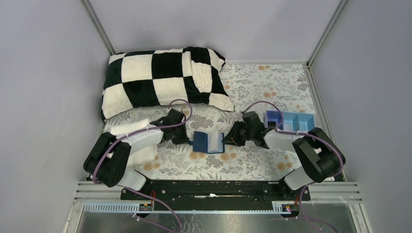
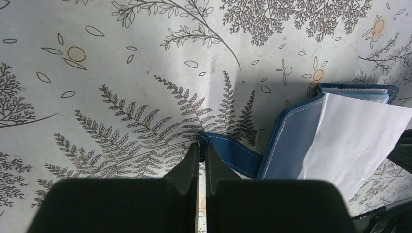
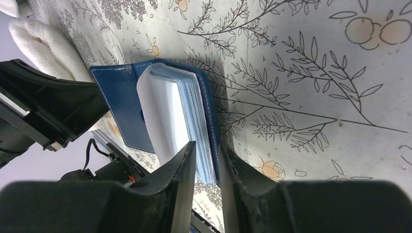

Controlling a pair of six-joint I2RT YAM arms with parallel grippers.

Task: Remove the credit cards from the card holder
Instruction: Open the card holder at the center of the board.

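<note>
A: Where does the card holder (image 1: 208,141) lie?

B: Open like a book on the floral counter (image 1: 252,165), between the two arms. The left gripper (image 2: 201,145) is clamped tight on its closure tab (image 2: 233,155), probably to anchor it.

A: And the right gripper (image 3: 208,148)?

B: Its jaws stand narrowly apart astride the right cover's edge; whether they pinch it cannot be told. The holder is navy outside and lighter blue inside, with stacked clear sleeves (image 3: 197,104) and a white sheet (image 3: 165,111) on top.
</note>
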